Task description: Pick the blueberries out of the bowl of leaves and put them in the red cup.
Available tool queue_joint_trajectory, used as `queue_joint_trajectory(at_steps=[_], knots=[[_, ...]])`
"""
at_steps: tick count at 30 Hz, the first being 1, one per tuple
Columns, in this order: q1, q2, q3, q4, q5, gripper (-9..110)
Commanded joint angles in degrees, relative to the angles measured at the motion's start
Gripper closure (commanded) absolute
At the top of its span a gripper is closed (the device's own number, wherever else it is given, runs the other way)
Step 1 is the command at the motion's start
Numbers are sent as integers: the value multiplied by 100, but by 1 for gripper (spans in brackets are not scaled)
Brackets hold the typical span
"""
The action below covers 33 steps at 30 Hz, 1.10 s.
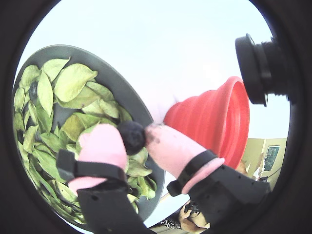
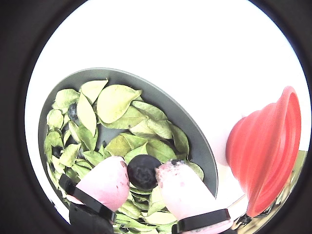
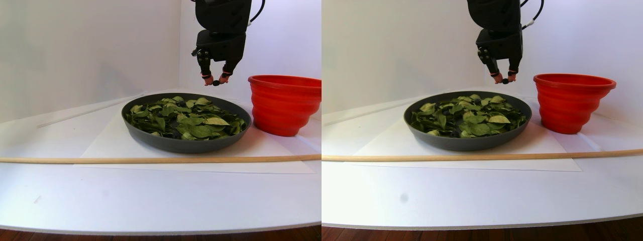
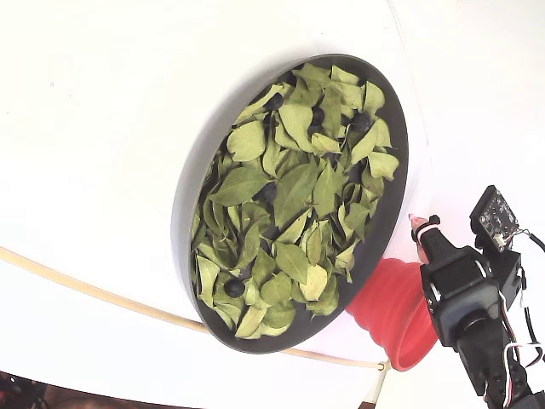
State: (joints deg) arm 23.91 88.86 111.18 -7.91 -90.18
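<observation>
The gripper (image 2: 143, 171) is pinching one blueberry (image 2: 143, 171) above the bowl (image 2: 195, 129) of leaves (image 2: 117, 100), left of the red cup (image 2: 265, 146).

wooden rod (image 3: 150, 159), white paper sheet (image 3: 108, 145), white table (image 3: 125, 201)

Both wrist views rode close behind the gripper (image 1: 139, 139), fisheye, looking along its pink fingertips (image 2: 105, 178) toward the bowl (image 2: 195, 131) and red cup (image 1: 219, 117). The stereo pair view sat low at table height, side-on, farther back. The fixed view looked steeply down from above, rotated. All four views shared bowl, cup and gripper.
</observation>
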Motion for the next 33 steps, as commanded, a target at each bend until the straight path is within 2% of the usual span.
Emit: queue_joint_trajectory(at_steps=[1,33], knots=[[229,817,-9,62,-53,91],[861,1951,255,844,-334,91]])
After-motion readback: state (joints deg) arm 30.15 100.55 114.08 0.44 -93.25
